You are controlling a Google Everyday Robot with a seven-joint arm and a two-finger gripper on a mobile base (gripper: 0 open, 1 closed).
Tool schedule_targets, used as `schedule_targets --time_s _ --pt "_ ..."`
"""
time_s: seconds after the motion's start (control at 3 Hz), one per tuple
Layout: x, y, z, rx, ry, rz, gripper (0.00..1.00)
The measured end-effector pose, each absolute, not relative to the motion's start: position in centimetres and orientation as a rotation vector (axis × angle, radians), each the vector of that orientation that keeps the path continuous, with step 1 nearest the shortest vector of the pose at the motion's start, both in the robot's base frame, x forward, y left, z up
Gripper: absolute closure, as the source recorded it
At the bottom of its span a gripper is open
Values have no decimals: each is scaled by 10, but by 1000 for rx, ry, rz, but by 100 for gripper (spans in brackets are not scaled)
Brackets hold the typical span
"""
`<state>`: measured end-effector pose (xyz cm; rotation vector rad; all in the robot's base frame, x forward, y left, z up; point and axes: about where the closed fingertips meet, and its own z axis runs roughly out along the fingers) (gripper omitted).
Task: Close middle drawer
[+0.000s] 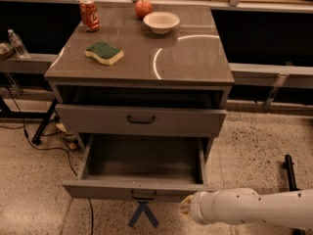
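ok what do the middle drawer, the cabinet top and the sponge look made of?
Middle drawer: matte grey, even, no grain; painted metal or laminate, can't tell which. Cabinet top: glossy grey, laminate-like; it mirrors a light ring. Sponge: yellow foam with a green scrub layer. Hand sits low by the drawer front's right end.

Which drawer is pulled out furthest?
The middle drawer, its empty box exposed; the top drawer is barely out. The tool sits near the lower front's right end.

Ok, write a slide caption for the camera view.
Gripper near the front corner of the open middle drawer; can, apple, bowl and sponge on the cabinet top.
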<state>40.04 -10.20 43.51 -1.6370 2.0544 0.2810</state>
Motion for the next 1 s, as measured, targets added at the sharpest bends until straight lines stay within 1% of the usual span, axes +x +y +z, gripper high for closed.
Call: schedule_targets --time_s 0.67,1.0 --pt "468 -114 422 -1582 1981 96 100" --pt "470 -114 421 -1582 1979 94 100"
